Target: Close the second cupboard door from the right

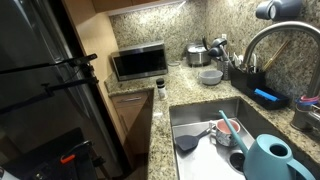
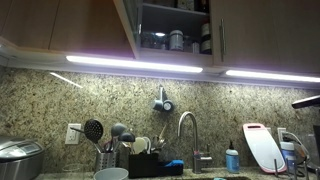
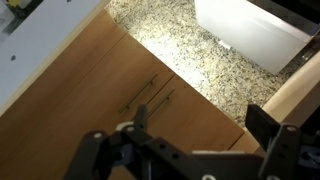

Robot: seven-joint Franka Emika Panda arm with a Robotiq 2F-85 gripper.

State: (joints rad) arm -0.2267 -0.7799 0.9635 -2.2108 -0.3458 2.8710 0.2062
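Note:
In an exterior view the upper cupboard door (image 2: 124, 25) stands open, seen almost edge-on, and jars show on the shelf (image 2: 170, 38) behind it. To its right is a closed door with a vertical handle (image 2: 222, 40). In the wrist view my gripper (image 3: 200, 128) is open and empty, with its dark fingers spread in front of closed wooden doors that carry two slim handles (image 3: 150, 97). A pale wooden panel (image 3: 300, 95) lies just beyond the right finger; I cannot tell whether it touches. The gripper does not clearly show in either exterior view.
Below are a granite counter with a microwave (image 1: 138, 62), a rice cooker (image 1: 197, 54), a sink (image 1: 205, 125) with dishes and a blue watering can (image 1: 272, 158), and a tall faucet (image 1: 262, 40). Bright light strips (image 2: 130, 63) run under the cupboards.

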